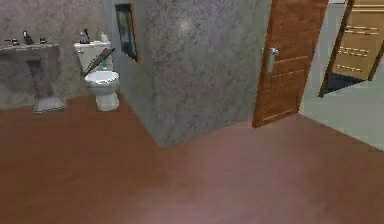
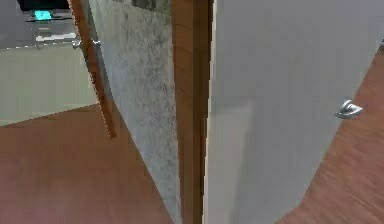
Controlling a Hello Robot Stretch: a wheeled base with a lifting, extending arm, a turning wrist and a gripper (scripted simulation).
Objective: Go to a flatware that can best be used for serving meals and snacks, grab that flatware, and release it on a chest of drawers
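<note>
A: As far as can be made out looking ahead, found a chest of drawers (image 1: pixel 357 45) well right of the wooden door (image 1: pixel 290 60), beyond a dark-framed opening. Pale wood, drawer fronts stacked one over another.
B: And the flatware?
A: Cannot tell where.
B: End effector: released, clenched, grasping something?
A: Cannot tell that either.
B: On the door itself?
A: Carries a metal handle (image 1: pixel 272 57) at its left edge.
B: Around the door?
A: Just left of it, a speckled grey wall (image 1: pixel 190 70), with its corner jutting forward. To the door's right, pale floor (image 1: pixel 350 115) running toward the drawers. Before the door and leftward, red-brown floor (image 1: pixel 150 170).
B: Farther left of the door?
A: Past the wall's corner, a dark framed panel (image 1: pixel 125 32) on the side face. Then a white toilet (image 1: pixel 100 85), tank to the back wall. Farthest from the door, a pedestal sink (image 1: pixel 35 55) against that back wall.
B: And out to the arm side?
A: Also a wooden door leaf (image 2: pixel 98 80), near the arm side view's left; cannot tell whether the same door. Left of that leaf, pale flooring (image 2: pixel 40 85) and a dark unit (image 2: pixel 40 28) with a teal-lit patch on top. Right of it, speckled wall face (image 2: pixel 135 100), then a brown upright post (image 2: pixel 190 110), then a plain grey panel (image 2: pixel 290 90) bearing a small metal lever (image 2: pixel 349 108).
</note>
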